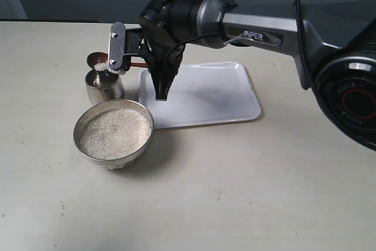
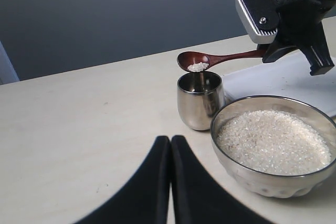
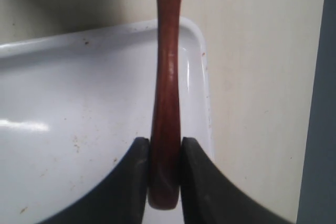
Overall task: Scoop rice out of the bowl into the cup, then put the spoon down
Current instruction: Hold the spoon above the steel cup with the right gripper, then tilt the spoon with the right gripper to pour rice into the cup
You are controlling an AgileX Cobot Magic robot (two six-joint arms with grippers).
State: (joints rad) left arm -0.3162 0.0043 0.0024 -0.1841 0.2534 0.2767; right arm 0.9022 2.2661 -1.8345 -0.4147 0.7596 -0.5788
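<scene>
Because the left gripper (image 2: 170,148) hangs with its fingers pressed together on nothing, the work falls to the other arm. Toward the table's (image 1: 264,192) left edge, the bowl (image 1: 77,129) sits well filled with rice (image 1: 114,133); the cup (image 1: 104,89) stands touching or just beside it, on the far-edge side. The spoon (image 2: 220,57) hovers over the cup's mouth, carrying a small heap of grains. It looks light, stiff and glossy, so likely slippery; the handle's end is the sensible hold. The right gripper (image 3: 165,169) is clamped there, above the white tray (image 1: 211,95) near the table's middle. The grains are loose and will likely spill if the spoon tips early.
</scene>
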